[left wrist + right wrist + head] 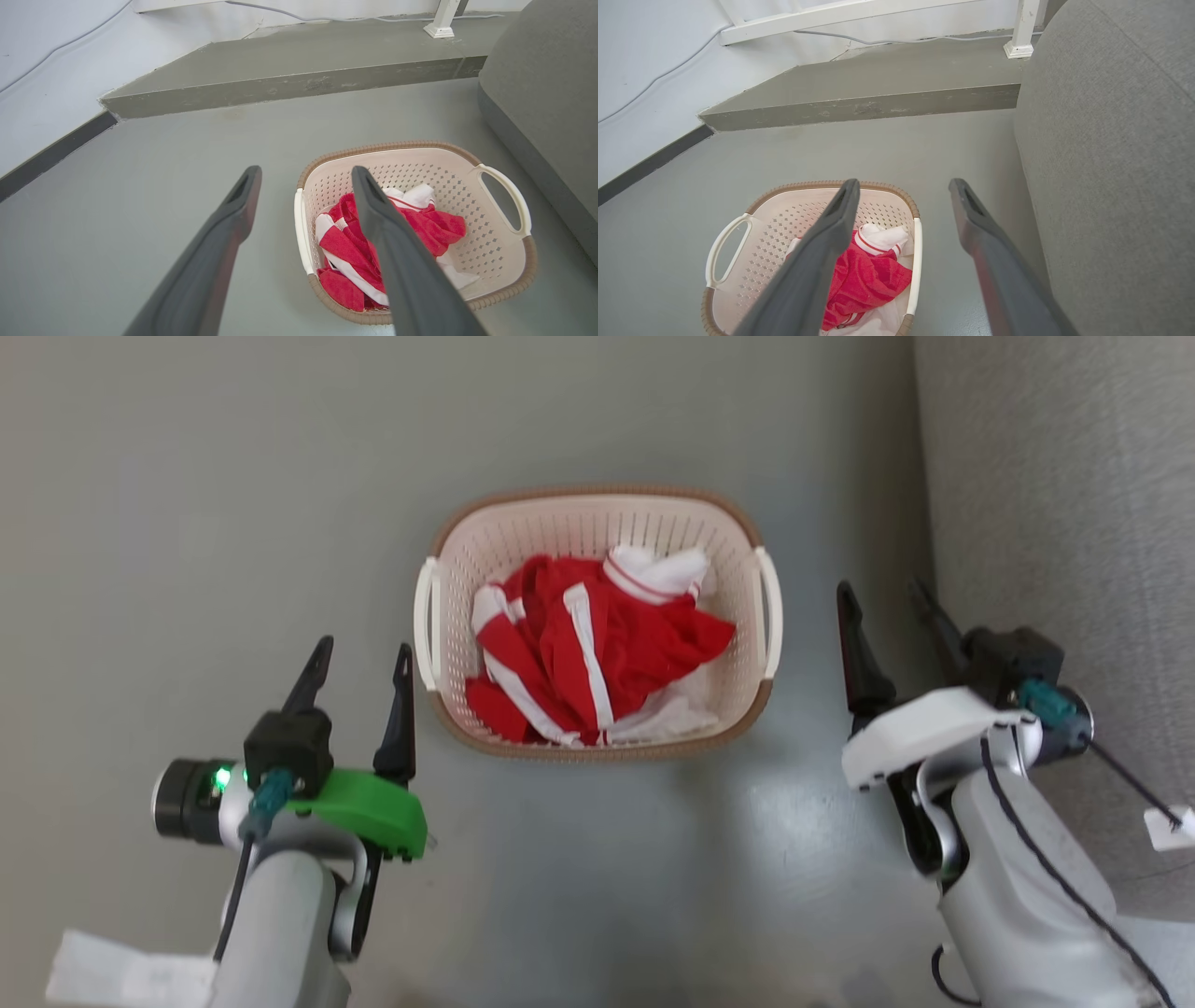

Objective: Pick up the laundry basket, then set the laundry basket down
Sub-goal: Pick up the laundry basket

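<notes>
Head view is showing the small cream-white perforated plastic laundry basket [579, 527], rounded-rectangular with a brown woven-look rim, sitting upright on the smooth grey floor [187, 523] between the two arms. A crumpled red-and-white cloth garment [597, 635] is lying inside it. The left tool [364, 646] is hanging just beside the basket's near left corner, its two long dark fingers spread apart and gripping nothing, not touching the white left handle [427, 616]. The right tool [882, 588] is hanging near the white right handle [770, 611], likewise spread and empty, with a strip of bare floor lying between it and the basket. Both tools are pointing the same way, along the basket's sides. A large grey fabric-covered piece of furniture [1055, 476] is standing close on the right tool's outer side.
</notes>
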You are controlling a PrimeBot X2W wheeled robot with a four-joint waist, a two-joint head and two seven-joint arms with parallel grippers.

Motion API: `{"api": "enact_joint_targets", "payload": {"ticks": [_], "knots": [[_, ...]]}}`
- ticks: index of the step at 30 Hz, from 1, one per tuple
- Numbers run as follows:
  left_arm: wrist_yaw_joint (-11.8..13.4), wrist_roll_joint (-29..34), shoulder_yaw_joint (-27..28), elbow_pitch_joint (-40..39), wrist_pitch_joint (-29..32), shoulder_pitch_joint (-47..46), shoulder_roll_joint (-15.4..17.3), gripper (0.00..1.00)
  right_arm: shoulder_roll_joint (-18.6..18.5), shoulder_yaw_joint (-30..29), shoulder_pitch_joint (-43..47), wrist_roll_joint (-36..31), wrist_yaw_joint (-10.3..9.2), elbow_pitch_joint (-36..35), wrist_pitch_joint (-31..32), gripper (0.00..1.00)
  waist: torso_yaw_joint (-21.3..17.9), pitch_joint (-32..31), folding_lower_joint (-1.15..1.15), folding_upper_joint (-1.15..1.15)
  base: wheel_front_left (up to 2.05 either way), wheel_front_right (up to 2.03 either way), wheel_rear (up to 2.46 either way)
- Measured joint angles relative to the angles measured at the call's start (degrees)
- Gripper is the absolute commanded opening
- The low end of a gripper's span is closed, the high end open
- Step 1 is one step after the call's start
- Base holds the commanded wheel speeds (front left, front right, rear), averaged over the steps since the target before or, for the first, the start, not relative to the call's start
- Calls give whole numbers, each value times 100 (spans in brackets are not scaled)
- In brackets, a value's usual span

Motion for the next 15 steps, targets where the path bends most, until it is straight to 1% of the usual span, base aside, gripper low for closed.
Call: {"api": "enact_joint_targets", "payload": {"ticks": [5,15], "knots": [[-76,-89,-22,354,65,-381,-22,100,-16,-41,-363,90,0,265,1,100,30,367,0,0,0,0,0],[-101,-158,-75,987,171,-1259,-62,100,-38,10,-1143,103,4,839,135,100,96,1174,0,0,0,0,0]]}}
